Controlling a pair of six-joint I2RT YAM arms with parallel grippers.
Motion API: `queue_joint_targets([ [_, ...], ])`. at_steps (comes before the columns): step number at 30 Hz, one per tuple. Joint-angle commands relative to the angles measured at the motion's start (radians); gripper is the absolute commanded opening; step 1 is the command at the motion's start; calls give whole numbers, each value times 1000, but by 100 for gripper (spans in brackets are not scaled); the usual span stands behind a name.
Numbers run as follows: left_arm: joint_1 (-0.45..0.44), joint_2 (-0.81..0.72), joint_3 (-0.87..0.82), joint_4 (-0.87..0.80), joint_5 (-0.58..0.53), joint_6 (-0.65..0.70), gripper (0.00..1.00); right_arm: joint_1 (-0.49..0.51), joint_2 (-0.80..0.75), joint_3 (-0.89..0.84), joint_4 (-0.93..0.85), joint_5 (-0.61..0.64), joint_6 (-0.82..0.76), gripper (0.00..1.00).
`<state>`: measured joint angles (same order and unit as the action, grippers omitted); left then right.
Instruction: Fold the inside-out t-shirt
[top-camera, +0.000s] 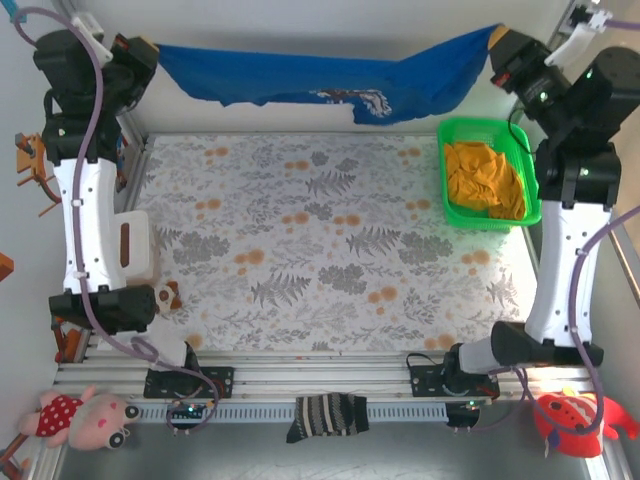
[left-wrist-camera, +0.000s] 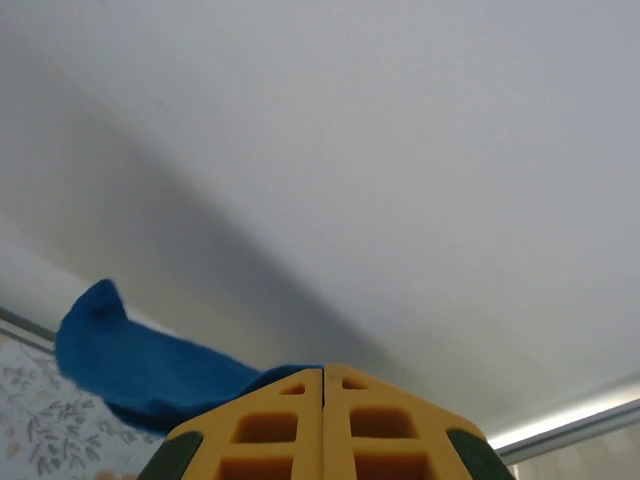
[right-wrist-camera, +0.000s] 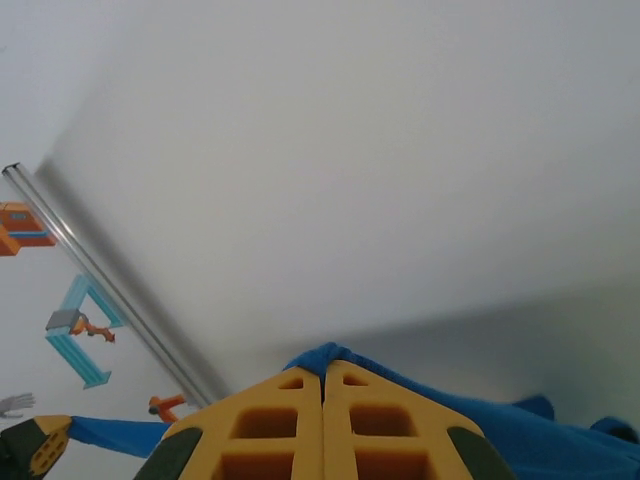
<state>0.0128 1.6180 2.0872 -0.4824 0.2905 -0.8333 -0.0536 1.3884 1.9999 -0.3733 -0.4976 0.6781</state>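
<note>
From above, my left claw (top-camera: 152, 52) and my right claw (top-camera: 497, 45) are both raised at the far edge of the worktop (top-camera: 300, 230). The inside-out t-shirt (top-camera: 330, 80) is stretched between them like a sagging blue band, one end at each claw. Below my right claw sits a green basket (top-camera: 447, 170) holding an orange-yellow cloth (top-camera: 485, 180), well apart from the shirt. A striped sock (top-camera: 327, 415) lies on the rail between my two bases. From the left wrist, my left claw (left-wrist-camera: 323, 372) has its yellow fingers pressed flat together, and the blue t-shirt (left-wrist-camera: 130, 370) trails out to the left just behind them. The pinch itself is hidden, but the cloth seems caught there. From the right wrist, my right claw (right-wrist-camera: 323, 365) is likewise closed tight, with the t-shirt (right-wrist-camera: 520, 430) bunched at its tips and spilling to the right.
</note>
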Motion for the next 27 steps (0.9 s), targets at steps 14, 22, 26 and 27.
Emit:
queue_joint_targets([
  [14, -128, -530, -1479, 210, -164, -91, 0, 33, -728, -1477, -196, 71, 38, 0],
  [22, -154, -717, -1602, -14, -289, -129, 0, 44, -846, -1571, -337, 72, 37, 0],
  [26, -154, -821, -1655, -82, -301, -145, 0, 47, -885, -1574, -401, 42, 29, 0],
  [27, -154, -842, -1665, -98, -303, -148, 0, 52, -894, -1575, -415, 39, 28, 0],
])
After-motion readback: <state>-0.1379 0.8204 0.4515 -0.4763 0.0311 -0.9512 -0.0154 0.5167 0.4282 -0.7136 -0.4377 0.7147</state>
